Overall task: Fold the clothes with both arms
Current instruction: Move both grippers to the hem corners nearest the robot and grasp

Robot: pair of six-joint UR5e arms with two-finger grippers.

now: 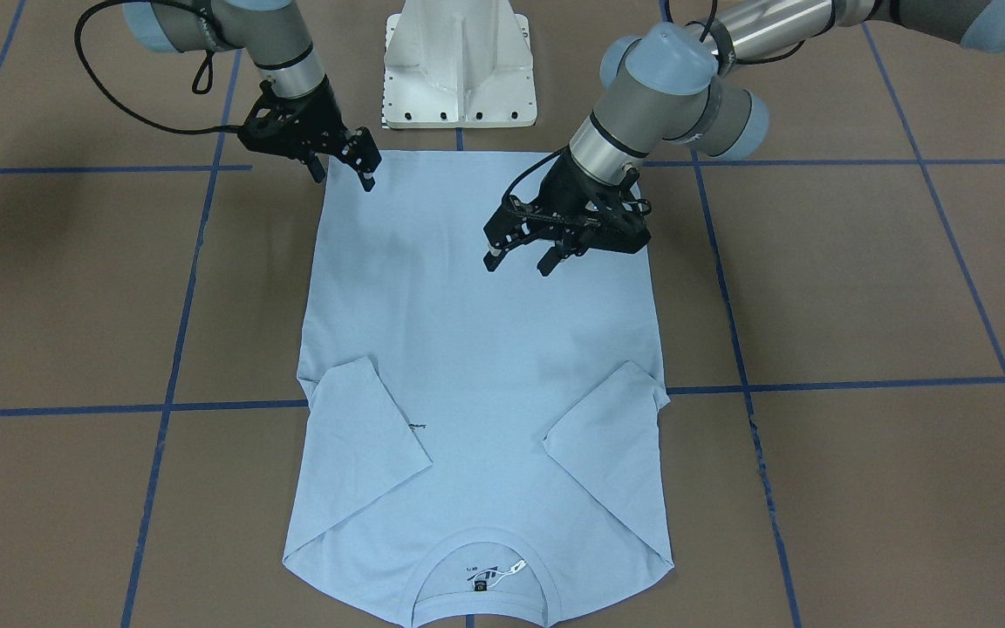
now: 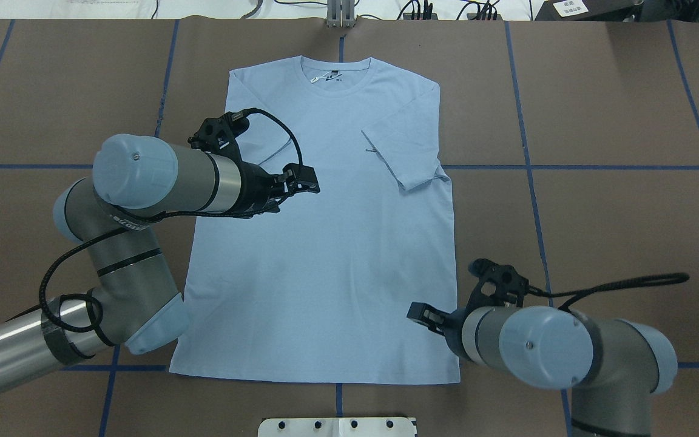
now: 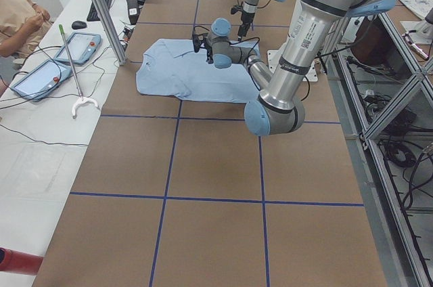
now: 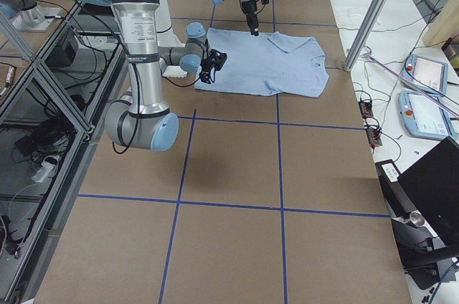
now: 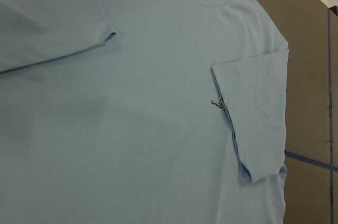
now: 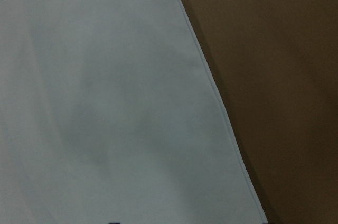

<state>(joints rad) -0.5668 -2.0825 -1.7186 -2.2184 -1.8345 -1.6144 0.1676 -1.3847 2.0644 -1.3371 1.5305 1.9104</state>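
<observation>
The light blue T-shirt (image 1: 476, 366) lies flat on the brown table, front up, with both sleeves folded inward and its collar (image 2: 335, 79) on the side away from the robot. The small chest print (image 5: 216, 104) shows beside one folded sleeve. My left gripper (image 1: 520, 260) is open and empty, hovering over the shirt's body; overhead it is left of centre (image 2: 308, 182). My right gripper (image 1: 344, 174) is open and empty over the shirt's hem corner near the robot, also seen overhead (image 2: 425, 317). The right wrist view shows the shirt's side edge (image 6: 211, 92).
The white pedestal base (image 1: 459, 65) stands just behind the hem. Blue tape lines (image 1: 162, 406) cross the table. In the exterior left view a metal post (image 3: 101, 9), tablets (image 3: 74, 47) and a seated person (image 3: 17, 9) are beyond the collar end.
</observation>
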